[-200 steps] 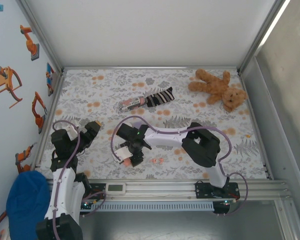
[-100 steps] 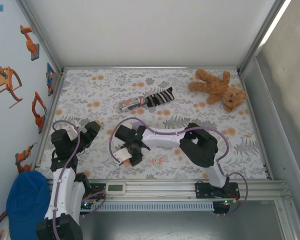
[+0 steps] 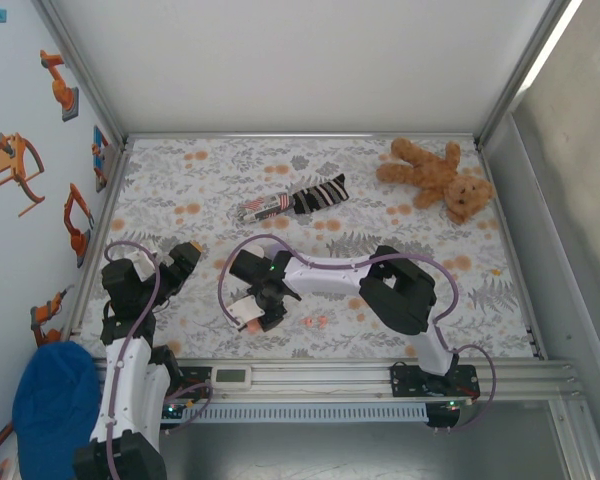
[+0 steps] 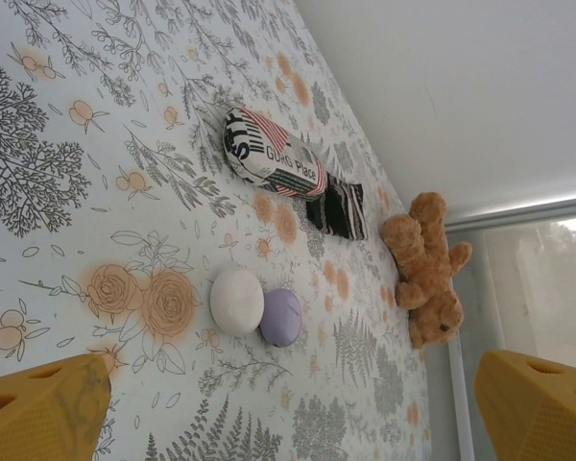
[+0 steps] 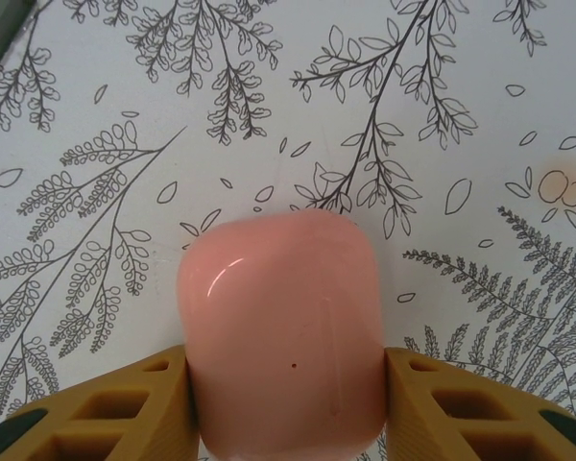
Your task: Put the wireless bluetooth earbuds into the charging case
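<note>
A salmon-pink rounded charging case (image 5: 283,327) lies closed on the floral table cover. My right gripper (image 5: 288,379) is shut on it, one yellow finger flush against each side. From above, that gripper (image 3: 257,308) is at the front centre-left with the case (image 3: 249,324) under it. Two tiny coral-red earbuds (image 3: 316,321) lie on the cover just to its right, apart from it. My left gripper (image 3: 183,260) hovers at the left, open with nothing in it; its yellow fingers (image 4: 43,408) frame the bottom corners of the left wrist view.
A white pebble-like case (image 4: 237,301) and a lilac one (image 4: 281,317) lie touching each other. Behind them are a printed pouch (image 4: 274,161) with a striped sock (image 3: 318,193), and a brown teddy bear (image 3: 440,178) at the far right. Walls enclose the table.
My right gripper's fingers have closed in until they meet the sides of the salmon-pink case. The left arm has not moved.
</note>
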Robot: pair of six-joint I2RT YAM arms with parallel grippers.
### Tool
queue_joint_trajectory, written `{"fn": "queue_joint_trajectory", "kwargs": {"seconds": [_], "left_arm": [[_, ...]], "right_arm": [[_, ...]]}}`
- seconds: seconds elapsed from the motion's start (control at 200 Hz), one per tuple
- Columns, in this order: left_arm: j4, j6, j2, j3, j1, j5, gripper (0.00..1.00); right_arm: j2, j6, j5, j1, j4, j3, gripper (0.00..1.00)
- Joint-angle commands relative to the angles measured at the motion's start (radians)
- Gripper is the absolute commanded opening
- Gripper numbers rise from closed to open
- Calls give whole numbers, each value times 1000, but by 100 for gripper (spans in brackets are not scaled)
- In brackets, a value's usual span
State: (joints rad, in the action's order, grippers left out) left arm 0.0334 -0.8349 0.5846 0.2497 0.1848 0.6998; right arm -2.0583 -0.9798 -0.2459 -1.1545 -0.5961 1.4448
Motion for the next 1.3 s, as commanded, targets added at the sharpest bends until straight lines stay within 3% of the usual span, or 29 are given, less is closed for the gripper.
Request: {"fn": "queue_joint_trajectory", "kwargs": {"seconds": [0.0,0.371,0.506,0.686,0.962,1.297], "left_arm": [[-10,3,-15,8,8,15,96],[-80,-37,-52,19,2,91,96],[-143,-59,-30,37,-39,153,98],[-260,-63,41,82,-223,170,100],[-399,-43,208,165,-521,146,94],[-452,18,454,286,-755,66,88]], "right_arm": [[63,36,-21,-2,29,-28,45],[330,257,23,94,314,-271,44],[447,337,66,136,438,-381,44],[590,401,97,197,555,-511,45],[828,499,67,310,737,-736,45],[1000,532,98,325,719,-830,45]]}}
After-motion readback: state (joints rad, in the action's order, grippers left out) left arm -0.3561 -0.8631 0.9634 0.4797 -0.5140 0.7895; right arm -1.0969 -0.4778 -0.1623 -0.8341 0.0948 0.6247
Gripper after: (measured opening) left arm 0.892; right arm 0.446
